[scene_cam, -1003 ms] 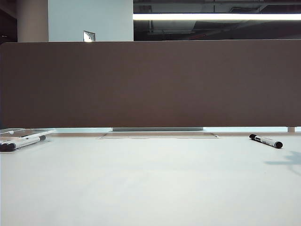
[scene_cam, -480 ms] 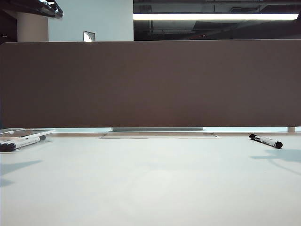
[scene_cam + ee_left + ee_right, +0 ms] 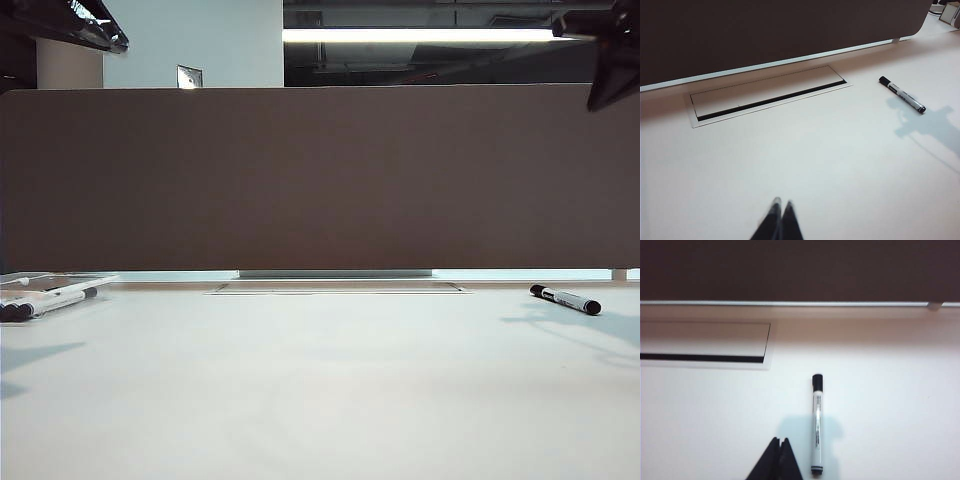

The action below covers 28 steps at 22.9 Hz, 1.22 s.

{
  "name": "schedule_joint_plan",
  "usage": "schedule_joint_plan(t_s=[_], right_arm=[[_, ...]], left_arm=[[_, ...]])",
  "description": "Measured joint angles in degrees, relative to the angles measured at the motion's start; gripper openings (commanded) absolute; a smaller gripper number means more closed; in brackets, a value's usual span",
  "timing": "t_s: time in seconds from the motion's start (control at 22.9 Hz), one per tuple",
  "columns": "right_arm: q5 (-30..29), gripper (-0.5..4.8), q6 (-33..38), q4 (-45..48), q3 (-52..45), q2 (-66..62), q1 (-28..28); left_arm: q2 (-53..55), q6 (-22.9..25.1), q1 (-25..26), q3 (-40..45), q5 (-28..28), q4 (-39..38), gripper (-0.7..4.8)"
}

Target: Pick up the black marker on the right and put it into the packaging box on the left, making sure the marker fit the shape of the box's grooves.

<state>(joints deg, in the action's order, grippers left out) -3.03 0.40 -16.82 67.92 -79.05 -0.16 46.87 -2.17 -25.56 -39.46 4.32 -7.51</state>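
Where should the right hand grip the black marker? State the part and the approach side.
Grip the black marker at mid-barrel, coming straight down from above: it lies flat and alone on the table, long sides free. The right hand, shut beside it, must first open, jaws spanning the barrel's width.

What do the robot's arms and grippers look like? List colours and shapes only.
Left gripper: two slim black fingers tapering to narrow tips, smooth and unmarked. Right gripper: the same, two black tapered fingers. From the table camera only dark, glossy black arm parts show at the top corners, left and right. No cables or markings can be made out.
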Motion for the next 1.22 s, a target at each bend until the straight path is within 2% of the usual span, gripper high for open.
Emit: schedule_joint_plan(t_s=[0.31, 0.35, 0.48, 0.52, 0.57, 0.7, 0.78, 1.22], right_arm=[[-0.04, 0.0, -0.11, -8.22, 12.83, -13.97, -0.04], [-0.04, 0.22, -0.22, -8.87, 13.81, -15.54, -0.04], [-0.04, 1.6, -0.37, -10.62, 18.01, -20.61, -0.04], [-0.04, 2.28, -0.39, -11.17, 19.34, -21.86, -0.07], [-0.04, 2.64, -1.07, -11.93, 21.22, -23.82, -0.07], [-0.04, 3.07, -1.97, -14.38, 26.14, -28.22, -0.07], [-0.04, 3.83, -2.34, -15.69, 29.38, -31.02, -0.13], [-0.04, 3.78, -2.36, -23.54, 42.29, -43.06, -1.66]], left_arm=[[0.0, 0.0, 0.0, 0.0, 0.0, 1.88, -0.06], [0.0, 0.0, 0.0, 0.0, 0.0, 2.45, -0.06], [0.0, 0.0, 0.0, 0.0, 0.0, 3.02, -0.06], [0.0, 0.0, 0.0, 0.0, 0.0, 3.02, -0.05], [0.0, 0.0, 0.0, 0.0, 0.0, 3.02, -0.05], [0.0, 0.0, 0.0, 0.0, 0.0, 2.99, -0.06], [0.0, 0.0, 0.0, 0.0, 0.0, 3.02, -0.05], [0.0, 0.0, 0.0, 0.0, 0.0, 2.99, -0.05]])
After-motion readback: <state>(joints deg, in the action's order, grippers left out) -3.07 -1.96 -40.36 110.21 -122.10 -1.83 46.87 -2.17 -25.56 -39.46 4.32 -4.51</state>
